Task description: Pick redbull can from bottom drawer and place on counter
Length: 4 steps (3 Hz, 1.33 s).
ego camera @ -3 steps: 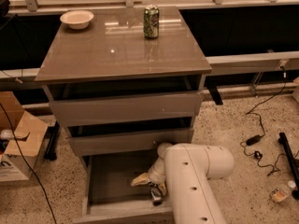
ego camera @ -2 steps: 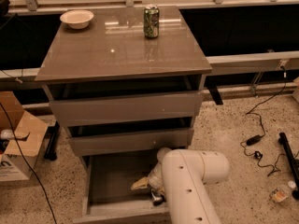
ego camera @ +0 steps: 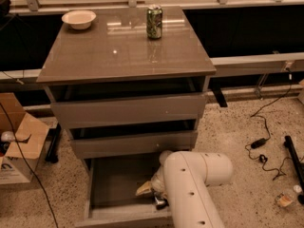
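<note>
The bottom drawer (ego camera: 111,182) is pulled open and its box shows below the two upper drawers. My white arm (ego camera: 194,184) reaches down into it from the front right. My gripper (ego camera: 151,192) is low inside the drawer at its right side, with a tan part showing at its tip. The redbull can is partly hidden behind my arm and wrist; only a small dark part of it shows under the wrist. The counter (ego camera: 109,56) is the glossy grey-brown top above.
A wider green-patterned can (ego camera: 154,22) and a pale bowl (ego camera: 79,19) stand at the back of the counter. The two upper drawers (ego camera: 128,110) are slightly ajar. A cardboard box (ego camera: 19,141) sits on the floor at left; cables (ego camera: 261,144) lie at right.
My arm and gripper have sunk slightly lower inside the bottom drawer. Nothing on the counter has moved.
</note>
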Tool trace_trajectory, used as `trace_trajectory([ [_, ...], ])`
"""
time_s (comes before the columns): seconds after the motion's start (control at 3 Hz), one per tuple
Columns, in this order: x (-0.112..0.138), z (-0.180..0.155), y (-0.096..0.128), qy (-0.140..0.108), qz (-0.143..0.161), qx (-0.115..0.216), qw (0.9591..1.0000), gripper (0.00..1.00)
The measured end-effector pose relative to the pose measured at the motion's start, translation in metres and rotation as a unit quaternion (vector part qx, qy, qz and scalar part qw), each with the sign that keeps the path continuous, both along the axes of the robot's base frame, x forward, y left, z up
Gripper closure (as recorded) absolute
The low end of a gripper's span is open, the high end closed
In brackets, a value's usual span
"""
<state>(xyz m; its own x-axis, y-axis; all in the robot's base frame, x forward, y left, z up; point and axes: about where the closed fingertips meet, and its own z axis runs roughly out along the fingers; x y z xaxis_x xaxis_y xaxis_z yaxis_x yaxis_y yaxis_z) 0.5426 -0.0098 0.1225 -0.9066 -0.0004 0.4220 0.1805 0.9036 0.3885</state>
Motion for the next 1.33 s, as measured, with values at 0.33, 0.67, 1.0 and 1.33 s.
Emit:
trace_trajectory([
  [0.33,0.0,0.005,0.0,0.0,0.0,0.0,1.0,0.37],
  [0.67,0.0,0.005,0.0,0.0,0.0,0.0,1.0,0.6],
  [1.0,-0.007,-0.007,0.0,0.01,-0.003,-0.017,0.9998,0.84],
  [1.33,-0.007,-0.004,0.0,0.01,-0.004,-0.016,0.9998,1.0],
])
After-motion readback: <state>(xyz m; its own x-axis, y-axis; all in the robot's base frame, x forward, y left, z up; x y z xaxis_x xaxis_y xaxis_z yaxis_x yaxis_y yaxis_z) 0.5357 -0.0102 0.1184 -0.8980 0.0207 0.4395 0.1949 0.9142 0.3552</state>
